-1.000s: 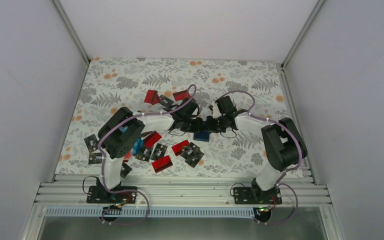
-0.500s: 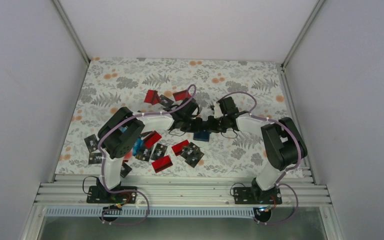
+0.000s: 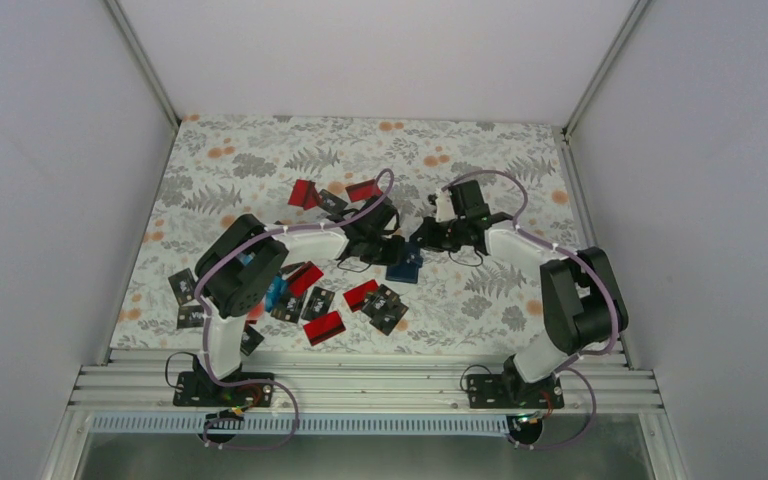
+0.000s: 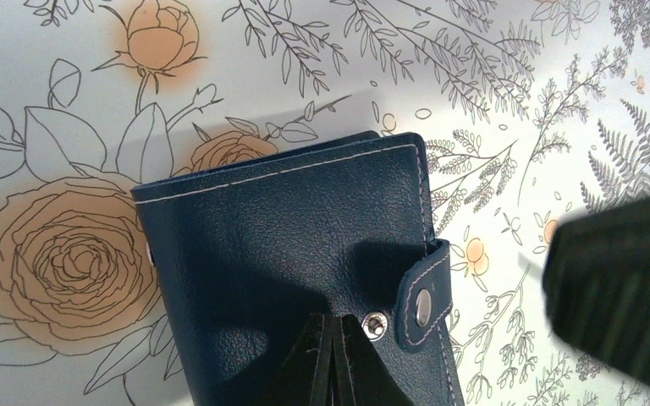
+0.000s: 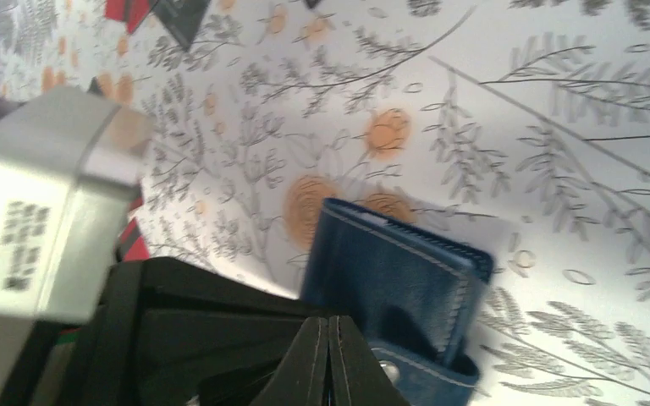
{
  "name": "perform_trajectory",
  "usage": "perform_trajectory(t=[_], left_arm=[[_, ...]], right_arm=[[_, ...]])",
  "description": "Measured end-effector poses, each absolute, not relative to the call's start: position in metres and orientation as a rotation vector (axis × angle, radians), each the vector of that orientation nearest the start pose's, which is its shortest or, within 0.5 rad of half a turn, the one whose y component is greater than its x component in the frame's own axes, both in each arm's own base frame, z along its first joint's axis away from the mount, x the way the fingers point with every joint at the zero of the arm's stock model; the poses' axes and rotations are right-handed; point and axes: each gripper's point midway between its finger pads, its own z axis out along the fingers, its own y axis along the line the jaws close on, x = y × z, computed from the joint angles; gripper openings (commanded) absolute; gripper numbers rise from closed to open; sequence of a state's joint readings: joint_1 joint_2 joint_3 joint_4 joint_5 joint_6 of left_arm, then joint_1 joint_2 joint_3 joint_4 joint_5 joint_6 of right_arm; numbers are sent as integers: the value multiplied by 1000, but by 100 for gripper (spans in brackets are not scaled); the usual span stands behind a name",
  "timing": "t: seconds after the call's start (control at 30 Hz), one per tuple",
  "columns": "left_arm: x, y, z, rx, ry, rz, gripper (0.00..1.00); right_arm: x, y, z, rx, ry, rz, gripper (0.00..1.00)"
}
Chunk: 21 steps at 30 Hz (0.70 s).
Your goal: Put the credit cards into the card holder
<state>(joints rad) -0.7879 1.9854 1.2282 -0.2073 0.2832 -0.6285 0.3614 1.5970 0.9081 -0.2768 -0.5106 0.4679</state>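
The navy card holder [image 3: 404, 268] lies folded on the flowered cloth between my two grippers. In the left wrist view the card holder [image 4: 288, 228] fills the middle, and its snap tab [image 4: 423, 296] hangs loose beside the bare stud. My left gripper [image 4: 336, 320] is shut with nothing in it, its tips over the cover next to the stud. My right gripper [image 5: 330, 321] is shut and empty too, just off the card holder [image 5: 389, 262] on the tab side. Several red and black credit cards [image 3: 325, 327] lie loose in front of the left arm, and two red ones [image 3: 305, 193] lie behind it.
My left gripper [image 3: 392, 243] and right gripper [image 3: 425, 236] sit close together at the table's middle. The left arm's black fingers [image 5: 178, 330] and pale body [image 5: 42, 203] crowd the right wrist view. White walls close in the cloth [image 3: 260, 150] on three sides.
My right arm has risen, drawing its shut gripper a little away from the card holder. The left arm has stayed put.
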Motion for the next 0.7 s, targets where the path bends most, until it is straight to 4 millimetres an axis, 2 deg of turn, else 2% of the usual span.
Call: perform_trajectory(t=[0.2,0.43,0.7], left_arm=[[305,-373,36,358,2739,-816,13],[304,-368,39,354,2773,-767,23],[309,-364,46,336,2789,-708,29]], right_arm=[[334,201,70,-32,2655,881,4],[324,198,31,-20,2739,866,4],[323,199,26,-32,2738,879,4]])
